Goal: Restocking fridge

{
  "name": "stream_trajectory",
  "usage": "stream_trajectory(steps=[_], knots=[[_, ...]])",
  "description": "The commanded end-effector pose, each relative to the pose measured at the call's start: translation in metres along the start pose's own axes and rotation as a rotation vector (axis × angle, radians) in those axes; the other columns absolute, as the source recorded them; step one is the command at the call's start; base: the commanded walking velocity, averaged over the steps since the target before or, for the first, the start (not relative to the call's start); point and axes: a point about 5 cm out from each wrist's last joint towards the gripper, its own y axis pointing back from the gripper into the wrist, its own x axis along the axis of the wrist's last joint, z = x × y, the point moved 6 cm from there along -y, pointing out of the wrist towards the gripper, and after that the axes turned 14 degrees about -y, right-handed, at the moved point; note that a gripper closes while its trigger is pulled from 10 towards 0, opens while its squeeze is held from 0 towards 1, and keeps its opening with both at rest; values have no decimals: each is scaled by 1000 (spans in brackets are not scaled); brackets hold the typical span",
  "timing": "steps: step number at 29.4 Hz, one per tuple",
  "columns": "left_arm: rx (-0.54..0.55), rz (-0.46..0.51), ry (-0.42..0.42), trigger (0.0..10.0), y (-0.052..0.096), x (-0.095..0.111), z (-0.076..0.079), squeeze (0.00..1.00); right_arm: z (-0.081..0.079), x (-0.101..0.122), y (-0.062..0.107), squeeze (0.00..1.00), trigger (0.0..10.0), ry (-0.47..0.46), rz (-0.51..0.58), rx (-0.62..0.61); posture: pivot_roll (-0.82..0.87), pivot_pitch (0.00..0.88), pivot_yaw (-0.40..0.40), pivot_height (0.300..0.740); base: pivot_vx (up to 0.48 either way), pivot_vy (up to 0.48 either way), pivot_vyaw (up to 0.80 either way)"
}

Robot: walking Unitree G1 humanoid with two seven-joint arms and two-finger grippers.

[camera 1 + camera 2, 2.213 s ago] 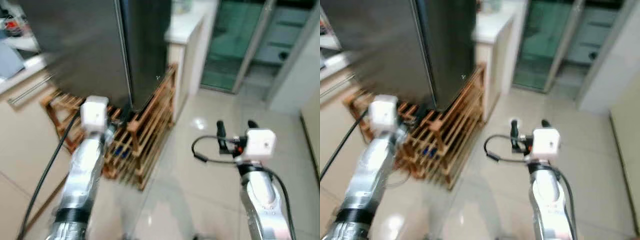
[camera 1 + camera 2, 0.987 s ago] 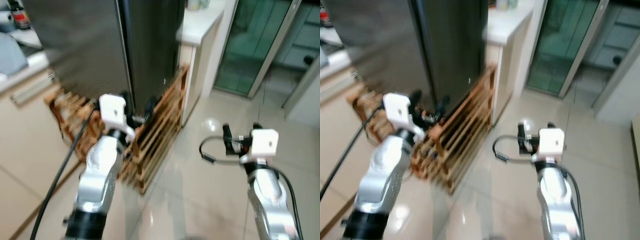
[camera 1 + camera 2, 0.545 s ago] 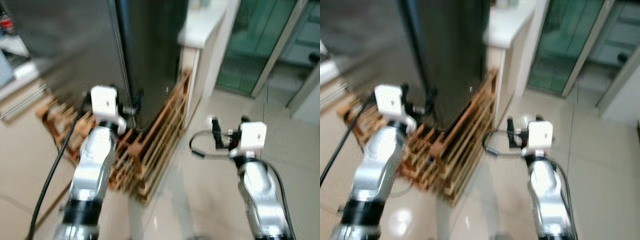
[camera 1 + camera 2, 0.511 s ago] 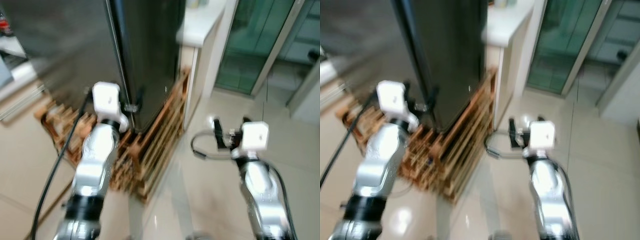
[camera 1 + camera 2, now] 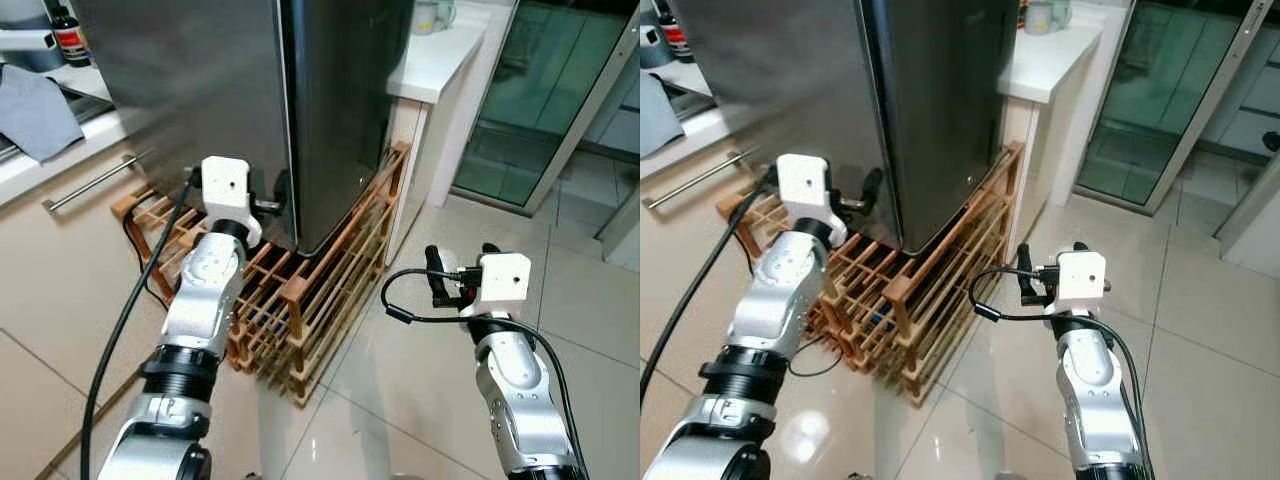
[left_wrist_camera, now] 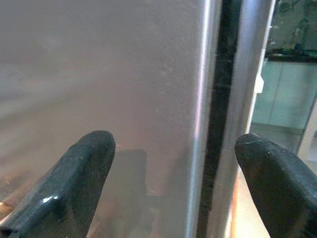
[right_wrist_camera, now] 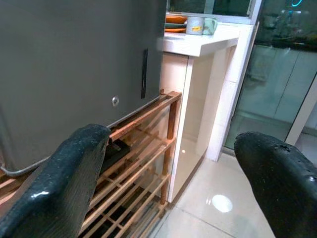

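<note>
Both grippers gape, holding nothing: left gripper (image 5: 268, 203) straddles the closed fridge (image 5: 250, 90) door edge; right gripper (image 5: 462, 270) hovers at 4 o'clock of the rack (image 5: 330, 290).

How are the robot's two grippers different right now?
The left gripper reaches up to the fridge, fingers either side of its door edge; the right gripper hangs lower, over the floor, away from the fridge. The left is above the wooden rack; the right is beside it. Both are open and hold nothing.
</note>
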Motion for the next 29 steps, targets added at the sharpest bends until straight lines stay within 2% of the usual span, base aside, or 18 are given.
stream_trajectory(steps=[1, 5, 7, 11, 13, 19, 25, 29], knots=[[-26, 16, 15, 10000, -7, 6, 9, 0, -1, 4, -3, 0, 10000, 1, 18, 2, -136, 0, 32, 740, 0, 0, 0], [-50, 15, 8, 10000, -14, 7, 19, 0, -2, 4, -3, 0, 10000, 2, 15, 6, -136, 0, 26, 740, 0, 0, 0], [-72, 13, 6, 10000, -22, 10, 29, 0, -3, 4, -3, 0, 10000, 2, 15, 8, -145, 0, 29, 740, 0, 0, 0], [-77, 20, 20, 10000, -27, 13, 31, 0, -2, 4, -3, 0, 10000, 2, 16, 8, -149, 0, 30, 740, 0, 0, 0], [-85, 21, 47, 10000, -33, 16, 33, 0, -1, 4, -1, 0, 10000, 0, 14, 3, -162, 0, 33, 740, 0, 0, 0], [-93, 36, 75, 10000, -40, 23, 38, 0, 0, 0, 3, 0, 10000, -6, 1, 7, -171, 0, 32, 740, 0, 0, 0], [-137, 79, 125, 10000, -43, 36, 51, 0, 1, 0, 3, 0, 10000, -9, -3, 5, -177, 0, 35, 740, 0, 0, 0], [-171, 103, 131, 10000, -44, 43, 62, 0, -9, -7, 5, 0, 10000, -43, -41, 60, -181, 0, 38, 740, 0, 0, 0]])
